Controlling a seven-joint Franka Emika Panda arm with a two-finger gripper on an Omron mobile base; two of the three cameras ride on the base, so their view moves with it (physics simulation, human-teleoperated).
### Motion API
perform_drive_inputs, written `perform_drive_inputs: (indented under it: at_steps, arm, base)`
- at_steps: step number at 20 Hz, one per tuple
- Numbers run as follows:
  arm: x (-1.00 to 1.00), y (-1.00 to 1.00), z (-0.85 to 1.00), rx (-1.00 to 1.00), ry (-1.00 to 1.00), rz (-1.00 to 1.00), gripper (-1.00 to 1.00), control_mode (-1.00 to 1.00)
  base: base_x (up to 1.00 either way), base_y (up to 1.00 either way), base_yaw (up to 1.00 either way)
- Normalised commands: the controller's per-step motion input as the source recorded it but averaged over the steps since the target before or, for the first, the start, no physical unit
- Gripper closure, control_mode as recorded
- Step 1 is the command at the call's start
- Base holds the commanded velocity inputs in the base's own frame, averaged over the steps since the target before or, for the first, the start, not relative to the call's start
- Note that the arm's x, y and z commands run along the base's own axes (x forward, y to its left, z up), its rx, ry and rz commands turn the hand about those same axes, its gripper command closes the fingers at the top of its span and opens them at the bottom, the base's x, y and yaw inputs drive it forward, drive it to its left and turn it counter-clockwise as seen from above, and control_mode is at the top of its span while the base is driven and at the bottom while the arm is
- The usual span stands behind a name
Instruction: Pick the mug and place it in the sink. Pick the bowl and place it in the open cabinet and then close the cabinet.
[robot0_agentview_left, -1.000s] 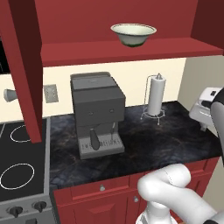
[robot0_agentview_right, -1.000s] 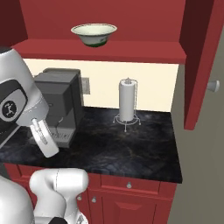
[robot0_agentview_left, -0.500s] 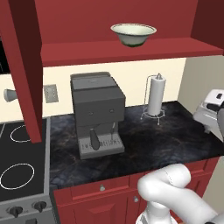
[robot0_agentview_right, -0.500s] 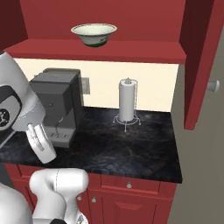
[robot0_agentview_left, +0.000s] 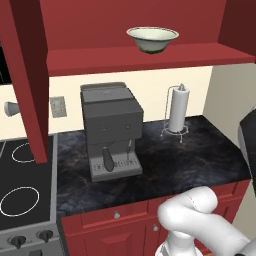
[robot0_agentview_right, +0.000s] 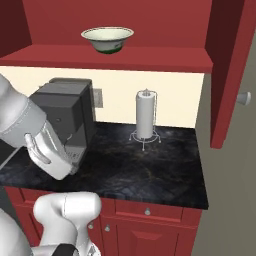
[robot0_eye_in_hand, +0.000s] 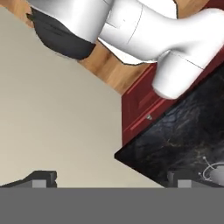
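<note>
Gripper (robot0_eye_in_hand: 109, 178) is sitting wide open, holding nothing, aimed past the dark counter (robot0_eye_in_hand: 183, 135) edge. Bowl (robot0_agentview_left: 152, 39) is resting on the cabinet (robot0_agentview_left: 150, 57) shelf above a coffee machine (robot0_agentview_left: 111, 131) and paper towel holder (robot0_agentview_left: 177, 111). Right base view is also showing the open door's knob (robot0_agentview_right: 243, 98).

Glossy ceramic bowl (robot0_agentview_left: 152, 39), matt red cabinet (robot0_agentview_left: 145, 60) (painted look), polished black marbled counter (robot0_agentview_left: 175, 165), wire-metal towel holder (robot0_agentview_left: 176, 131)
</note>
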Motion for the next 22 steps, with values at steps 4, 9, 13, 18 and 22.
perform_drive_inputs:
  at_steps: [4, 9, 13, 18, 22]
  arm:
    - [-0.1, -0.48, 0.45, -0.33, 0.0, 0.07, -1.0, -1.0]
    - [-0.32, -0.48, 0.1, -0.19, -0.1, 0.0, -1.0, -1.0]
    - [-0.34, -0.54, 0.03, -0.02, -0.1, 0.01, -1.0, -1.0]
    - [-0.05, -0.4, 0.52, 0.0, -0.06, 0.02, -1.0, -1.0]
    - [0.0, -0.37, 0.55, -0.02, -0.02, 0.04, -1.0, -1.0]
  base:
    - [0.0, 0.0, 0.0]
    - [0.0, 0.0, 0.0]
    - [0.0, 0.0, 0.0]
    - [0.0, 0.0, 0.0]
    - [0.0, 0.0, 0.0]
